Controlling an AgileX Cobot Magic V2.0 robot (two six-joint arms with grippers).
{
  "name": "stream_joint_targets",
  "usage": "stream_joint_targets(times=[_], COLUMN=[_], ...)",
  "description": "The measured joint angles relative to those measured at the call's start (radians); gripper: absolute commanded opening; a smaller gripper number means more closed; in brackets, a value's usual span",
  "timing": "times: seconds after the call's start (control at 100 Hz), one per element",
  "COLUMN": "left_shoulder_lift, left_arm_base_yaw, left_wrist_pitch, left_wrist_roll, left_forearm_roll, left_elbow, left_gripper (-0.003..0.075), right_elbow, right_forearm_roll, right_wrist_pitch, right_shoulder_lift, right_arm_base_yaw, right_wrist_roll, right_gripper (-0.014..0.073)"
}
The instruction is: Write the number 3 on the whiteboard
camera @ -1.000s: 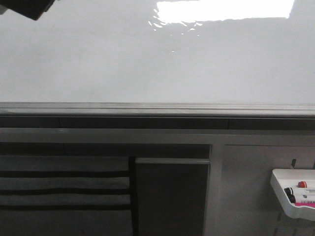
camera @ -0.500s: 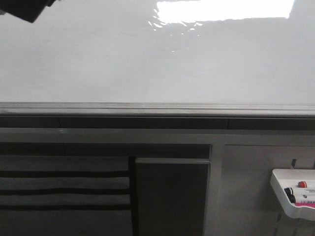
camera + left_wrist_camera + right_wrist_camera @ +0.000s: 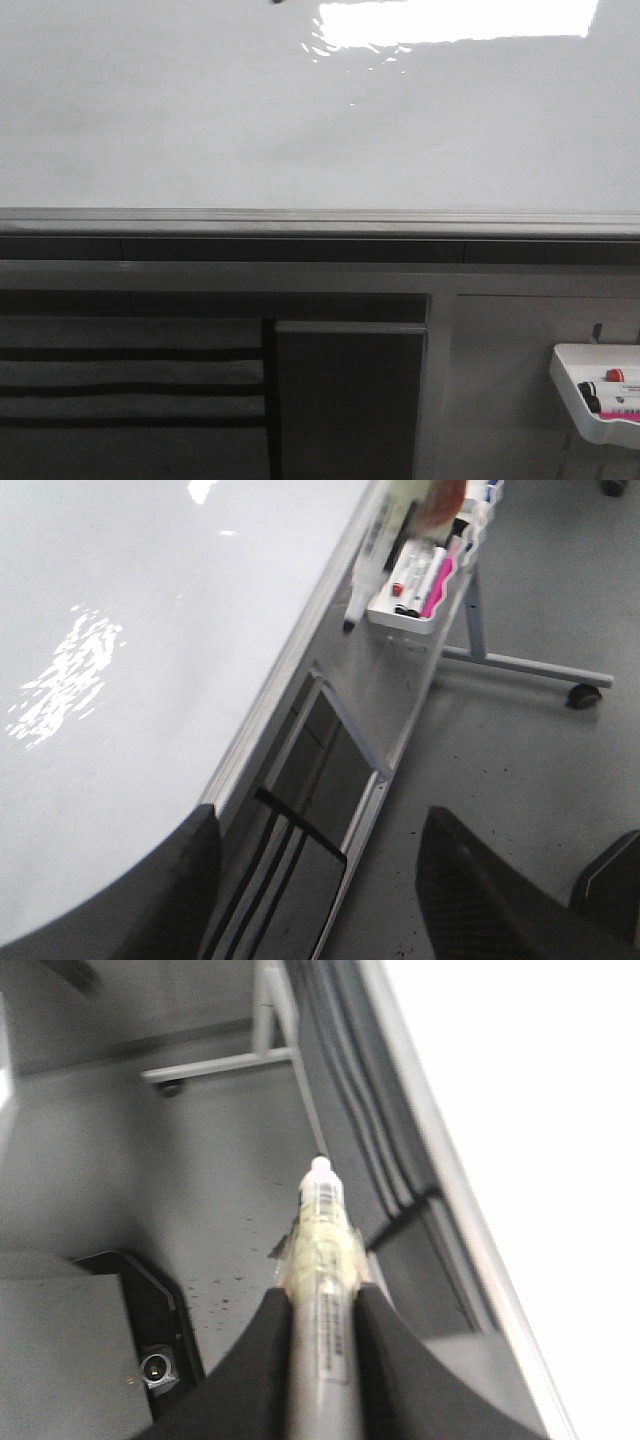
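Observation:
The whiteboard [image 3: 300, 120] fills the upper front view, glossy white with a grey edge rail [image 3: 320, 222]. No number 3 shows on it; only a tiny dark speck [image 3: 278, 2] sits at the top edge. Neither gripper is in the front view. In the right wrist view my right gripper [image 3: 322, 1305] is shut on a grey marker [image 3: 322, 1250] wrapped in yellowish tape, its tip off the whiteboard [image 3: 530, 1110] beside the rail. In the left wrist view my left gripper [image 3: 320, 880] is open and empty over the whiteboard's [image 3: 120, 660] lower edge.
A small white tray of markers [image 3: 597, 398] hangs below the board at the lower right; it also shows in the left wrist view [image 3: 420, 580]. A dark panel [image 3: 348, 400] and striped slats [image 3: 130, 385] sit under the rail. The stand's leg with a caster [image 3: 583, 693] rests on the grey floor.
The dark arm part at the front view's top left corner has moved up and out of view. The board and tray have not moved.

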Motion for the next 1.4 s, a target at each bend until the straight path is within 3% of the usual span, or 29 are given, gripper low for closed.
stream_joint_targets(times=[0.2,0.37,0.74,0.91,1.27,1.4], left_shoulder_lift=[-0.083,-0.090,-0.090,-0.090,-0.090,-0.090], left_arm_base_yaw=[0.000,0.000,0.000,0.000,0.000,0.000], left_wrist_pitch=[-0.027,-0.092,-0.128,-0.128,-0.128,-0.128], left_wrist_roll=[-0.279,-0.373,-0.388,-0.390,-0.390,-0.390], left_forearm_roll=[0.156,0.176,0.176,0.176,0.176,0.176], left_elbow=[0.105,0.211,0.234,0.234,0.234,0.234], left_gripper=[0.0403,0.0403,0.0401,0.0399,0.0399,0.0399], right_elbow=[0.122,0.278,0.346,0.346,0.339,0.266], right_forearm_roll=[-0.061,-0.041,-0.022,-0.021,0.017,0.021], right_wrist_pitch=[-0.081,-0.181,-0.249,-0.270,-0.441,-0.420], right_shoulder_lift=[-0.093,-0.124,-0.125,-0.125,-0.114,-0.043], right_arm_base_yaw=[-0.177,-0.291,-0.298,-0.298,-0.286,-0.272], right_wrist_roll=[0.205,0.292,0.305,0.305,0.305,0.305], right_gripper=[0.0029,0.0029,0.0025,-0.0071,-0.0069,-0.0069])
